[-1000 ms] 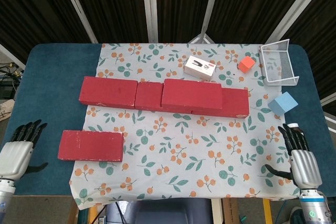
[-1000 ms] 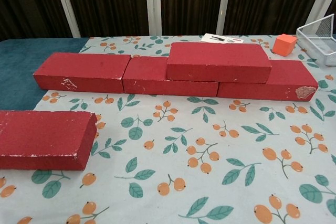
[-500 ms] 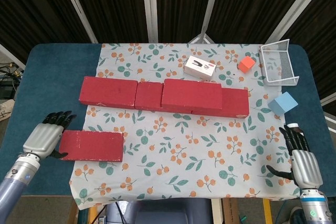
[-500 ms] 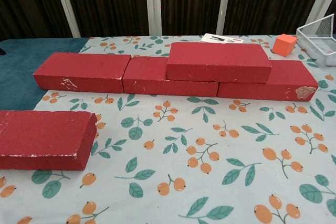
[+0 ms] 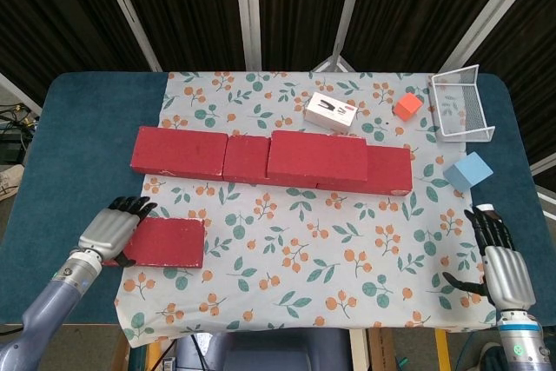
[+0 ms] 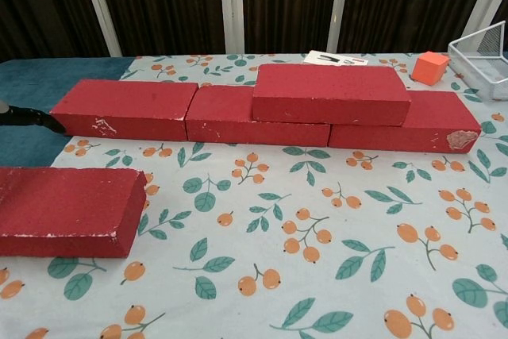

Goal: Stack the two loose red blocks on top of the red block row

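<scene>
A row of red blocks point(image 5: 178, 152) lies across the flowered cloth, with one red block point(image 5: 317, 158) stacked on its right-middle part; the row point(image 6: 127, 105) and the stacked block point(image 6: 329, 93) also show in the chest view. One loose red block point(image 5: 169, 242) lies in front at the left, large in the chest view point(image 6: 67, 208). My left hand point(image 5: 113, 228) hovers over that block's left end with its fingers stretched out, holding nothing; its dark fingertips point(image 6: 32, 117) show at the chest view's left edge. My right hand point(image 5: 502, 262) hovers open at the table's right front.
Behind the row sit a white box point(image 5: 331, 112), an orange cube point(image 5: 407, 107) and a wire basket point(image 5: 462, 106). A light blue cube point(image 5: 468, 170) stands right of the row, in front of the basket. The blue table point(image 5: 87, 119) extends left of the cloth.
My left hand has moved right from the table's front left corner to the loose block's left end, and now covers it. The right hand and all blocks stayed put.
</scene>
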Controlling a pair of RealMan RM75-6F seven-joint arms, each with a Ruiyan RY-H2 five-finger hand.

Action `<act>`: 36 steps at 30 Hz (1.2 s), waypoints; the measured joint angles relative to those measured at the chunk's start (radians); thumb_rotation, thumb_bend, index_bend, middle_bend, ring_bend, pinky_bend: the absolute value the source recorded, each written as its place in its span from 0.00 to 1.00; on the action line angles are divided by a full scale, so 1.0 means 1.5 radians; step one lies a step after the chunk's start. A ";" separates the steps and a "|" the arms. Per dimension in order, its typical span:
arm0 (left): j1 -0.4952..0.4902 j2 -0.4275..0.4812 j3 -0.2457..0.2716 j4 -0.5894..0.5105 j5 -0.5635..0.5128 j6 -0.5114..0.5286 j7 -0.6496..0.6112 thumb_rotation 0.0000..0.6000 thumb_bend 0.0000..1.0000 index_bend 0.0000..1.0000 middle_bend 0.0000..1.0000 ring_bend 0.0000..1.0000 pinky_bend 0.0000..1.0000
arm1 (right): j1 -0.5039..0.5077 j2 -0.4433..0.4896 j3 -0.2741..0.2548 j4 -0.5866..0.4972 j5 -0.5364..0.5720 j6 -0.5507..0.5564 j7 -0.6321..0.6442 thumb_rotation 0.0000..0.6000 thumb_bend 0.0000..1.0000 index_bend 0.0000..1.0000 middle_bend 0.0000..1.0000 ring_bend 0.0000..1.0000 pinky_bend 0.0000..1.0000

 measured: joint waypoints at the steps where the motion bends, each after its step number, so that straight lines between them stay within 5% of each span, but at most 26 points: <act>1: -0.003 -0.002 0.003 0.003 -0.002 -0.003 -0.001 1.00 0.00 0.00 0.00 0.00 0.00 | 0.000 0.000 0.001 0.000 0.001 -0.001 -0.001 1.00 0.05 0.02 0.02 0.00 0.00; 36: -0.056 -0.104 0.083 0.093 -0.013 0.031 0.007 1.00 0.00 0.00 0.00 0.00 0.00 | -0.011 -0.002 0.027 -0.012 0.020 -0.033 -0.008 1.00 0.05 0.02 0.02 0.00 0.00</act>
